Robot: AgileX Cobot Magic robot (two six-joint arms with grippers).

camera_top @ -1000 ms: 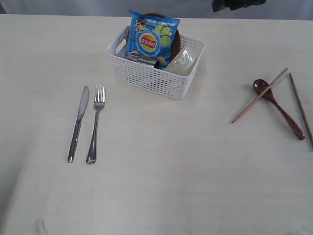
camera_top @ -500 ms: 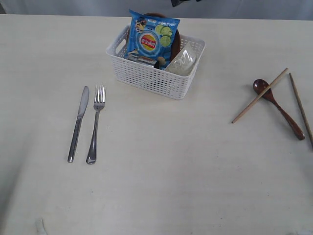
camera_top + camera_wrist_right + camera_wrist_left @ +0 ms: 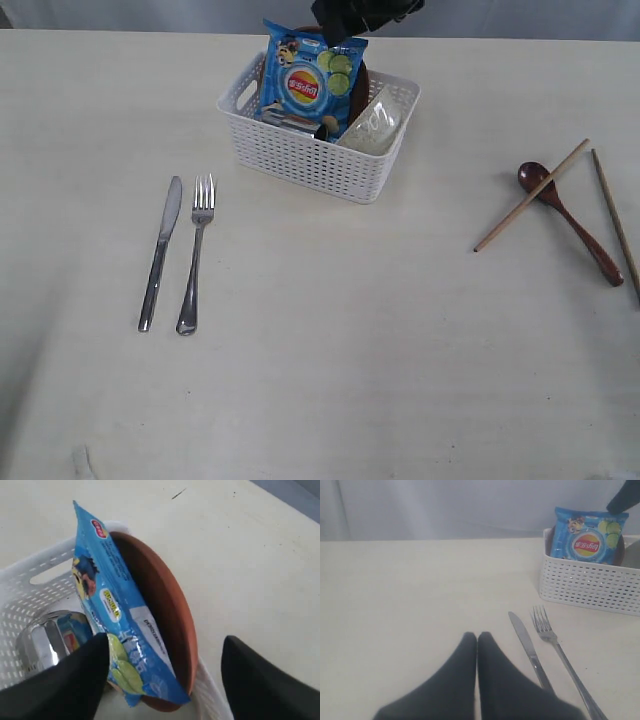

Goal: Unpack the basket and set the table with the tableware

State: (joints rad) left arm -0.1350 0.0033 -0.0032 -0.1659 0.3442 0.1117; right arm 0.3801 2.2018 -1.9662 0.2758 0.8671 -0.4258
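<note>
The white basket [image 3: 318, 160] stands at the far middle of the table [image 3: 330, 350]. In it a blue chips bag [image 3: 310, 80] leans upright against a brown round plate [image 3: 167, 600]. A steel cup [image 3: 42, 637] and a pale bowl [image 3: 372, 128] lie beside them. My right gripper [image 3: 165, 645] is open above the basket's far side, one finger on each side of the bag and plate, holding nothing. A knife [image 3: 160, 250] and fork [image 3: 195, 250] lie on the left. My left gripper [image 3: 477, 636] is shut and empty, raised above the table.
On the right of the table a red-brown wooden spoon [image 3: 570, 220] lies under one chopstick [image 3: 532, 195], with the other chopstick [image 3: 615, 220] beside it. The basket's far rim [image 3: 205, 680] runs below my right fingers.
My right gripper has come from the upper right to the left and down over the basket's far side, and its jaws have widened. Nothing on the table has moved.
</note>
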